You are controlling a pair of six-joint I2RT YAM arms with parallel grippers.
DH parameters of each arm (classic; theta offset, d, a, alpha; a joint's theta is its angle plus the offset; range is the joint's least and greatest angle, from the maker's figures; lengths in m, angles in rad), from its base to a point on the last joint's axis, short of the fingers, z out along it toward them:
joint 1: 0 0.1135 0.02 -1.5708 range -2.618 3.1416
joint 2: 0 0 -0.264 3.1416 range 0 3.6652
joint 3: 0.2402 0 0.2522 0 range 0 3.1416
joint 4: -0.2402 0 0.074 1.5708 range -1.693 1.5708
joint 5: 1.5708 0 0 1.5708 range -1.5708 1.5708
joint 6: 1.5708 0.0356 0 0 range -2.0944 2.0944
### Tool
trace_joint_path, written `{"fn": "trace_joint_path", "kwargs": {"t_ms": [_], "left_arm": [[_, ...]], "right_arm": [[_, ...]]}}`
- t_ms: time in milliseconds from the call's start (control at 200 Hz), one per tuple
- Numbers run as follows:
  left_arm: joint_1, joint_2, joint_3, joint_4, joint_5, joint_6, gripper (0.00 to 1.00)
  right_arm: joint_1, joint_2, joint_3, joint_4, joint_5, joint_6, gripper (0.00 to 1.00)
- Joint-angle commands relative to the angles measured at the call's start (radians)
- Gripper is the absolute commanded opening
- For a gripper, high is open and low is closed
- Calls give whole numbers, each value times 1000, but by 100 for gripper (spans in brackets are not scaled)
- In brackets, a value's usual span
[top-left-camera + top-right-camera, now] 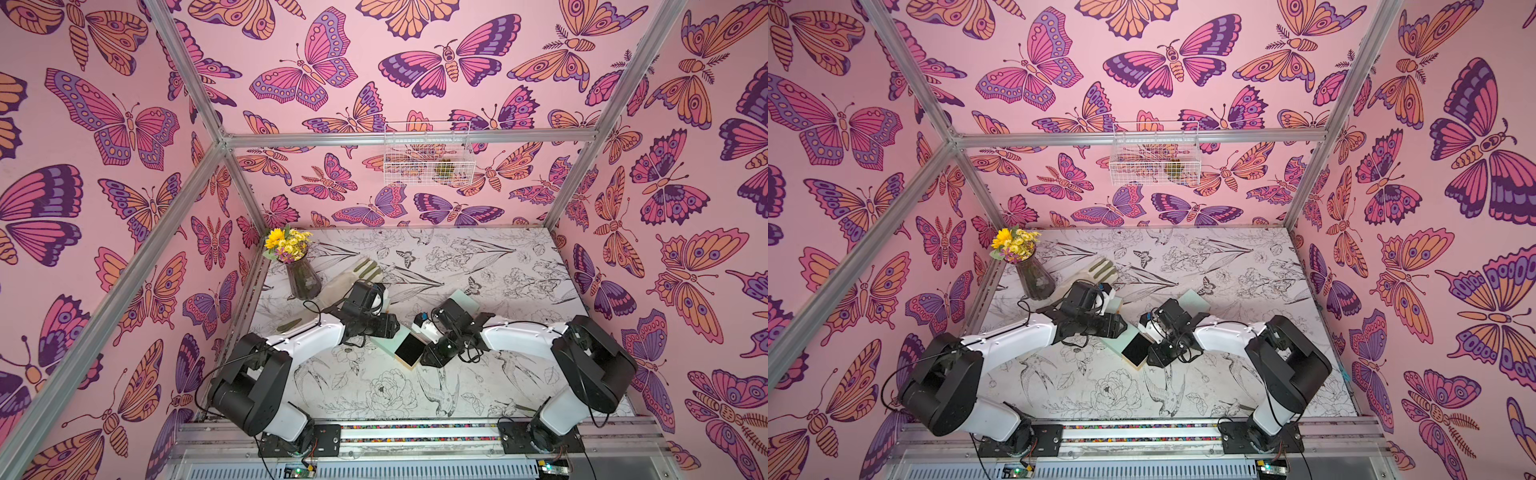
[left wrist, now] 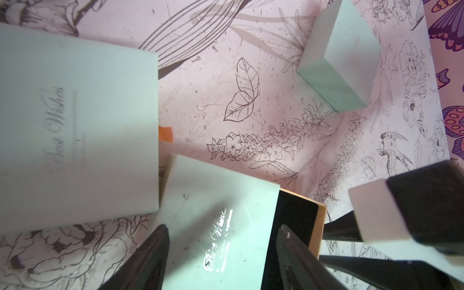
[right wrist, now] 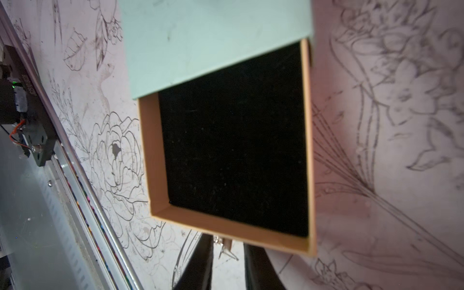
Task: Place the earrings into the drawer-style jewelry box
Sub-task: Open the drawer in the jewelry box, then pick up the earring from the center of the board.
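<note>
On my feed the vase of flowers (image 1: 303, 280) stands at the left of the surface (image 1: 478, 266). Right of it the left hand (image 2: 223, 228) has its fingers parted across the mint sleeve of the jewelry box (image 2: 216, 198), at lower centre in both top views; I cannot tell whether they press it. The drawer (image 3: 155, 155) is slid out, black lining up, and at the bottom edge of the right wrist view the right hand (image 3: 228, 241) is released, its fingers wider than the small silver earring (image 3: 226, 247) between them, just outside the drawer's tan wall.
</note>
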Motion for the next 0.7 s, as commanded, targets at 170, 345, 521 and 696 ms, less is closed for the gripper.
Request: {"fn": "trace_joint_path", "kwargs": {"t_ms": [170, 345, 521, 696], "left_arm": [[-44, -172, -7, -53, -115, -12, 79], [-125, -246, -49, -53, -150, -59, 81], [-232, -253, -93, -35, -168, -139, 80], [-280, -245, -140, 32, -163, -197, 81]], "right_arm": [[7, -217, -55, -94, 185, 113, 26], [7, -301, -87, -148, 224, 229, 26], [72, -302, -67, -232, 305, 272, 23], [86, -284, -39, -277, 368, 307, 22]]}}
